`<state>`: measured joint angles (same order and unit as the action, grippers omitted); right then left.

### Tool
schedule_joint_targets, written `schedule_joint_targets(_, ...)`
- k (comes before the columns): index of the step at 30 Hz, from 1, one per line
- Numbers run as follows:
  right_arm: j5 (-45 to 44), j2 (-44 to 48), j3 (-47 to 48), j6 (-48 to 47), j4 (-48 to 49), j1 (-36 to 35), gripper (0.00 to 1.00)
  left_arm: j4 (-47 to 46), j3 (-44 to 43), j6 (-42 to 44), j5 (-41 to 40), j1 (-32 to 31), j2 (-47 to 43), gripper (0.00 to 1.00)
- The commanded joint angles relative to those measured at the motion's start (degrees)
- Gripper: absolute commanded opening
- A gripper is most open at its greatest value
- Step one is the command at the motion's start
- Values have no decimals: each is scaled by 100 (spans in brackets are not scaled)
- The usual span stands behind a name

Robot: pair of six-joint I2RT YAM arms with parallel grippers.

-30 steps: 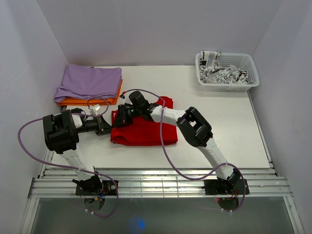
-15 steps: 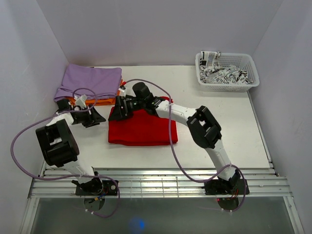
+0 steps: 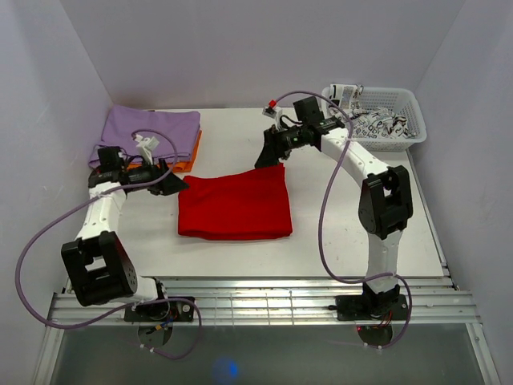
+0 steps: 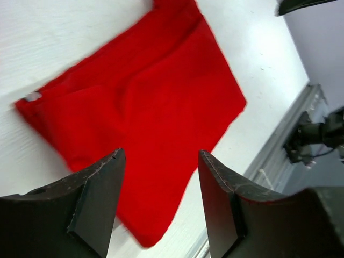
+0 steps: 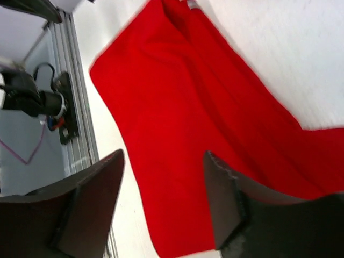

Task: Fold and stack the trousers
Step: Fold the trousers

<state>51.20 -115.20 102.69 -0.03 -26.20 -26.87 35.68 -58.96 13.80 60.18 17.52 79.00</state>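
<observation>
Spilling past both wrist views: trousers [image 3: 234, 206]

In the left wrist view we could see the near end of the trousers [image 4: 145, 107]. It lay between the two fingers of the left gripper [image 4: 159, 156], and the far corner ran off the top edge. A small pale tag [image 4: 32, 97] at the cloth's left corner was too blurred for us to read. In the right wrist view the trousers ran off the right edge, and the fingers of the right gripper [image 5: 163, 156] covered their lower part. From above, the purple cloth [image 3: 148, 132] hid most of the orange cloth [image 3: 160, 166]. The patterned cloth [image 3: 369, 122] in the basket [image 3: 377, 144] was too small for us to make out.
</observation>
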Motion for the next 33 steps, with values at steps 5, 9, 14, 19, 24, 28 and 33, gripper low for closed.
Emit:
schedule_joint_targets(5, 198, -151, -785, -1993, -1328, -46, 59, -2053, 754, -2008, 135, -565, 703, 61)
schedule_joint_targets(9, -31, -503, -1163, -1335, -388, 103, 61, -3460, 886, -2873, -401, -565, 1546, 63)
schedule_joint_targets(14, -83, -934, -1603, -1157, -35, 402, 66, -3936, 508, -3304, -823, -478, 2655, 68)
schedule_joint_targets(19, -295, -663, -2271, -1297, -35, 551, 75, -4245, 482, -3788, -658, -276, 2849, 73)
schedule_joint_targets(24, -23, 198, -2509, -1315, -174, 543, 85, -2934, 158, -2755, 464, -135, 2008, 77)
schedule_joint_targets(28, 478, 1067, -2491, -1078, -193, 552, 85, -1067, -230, -841, 933, -152, 1286, 76)
schedule_joint_targets(33, 768, 1421, -2894, -718, -132, 429, 74, 288, 154, 34, 960, -179, 705, 70)
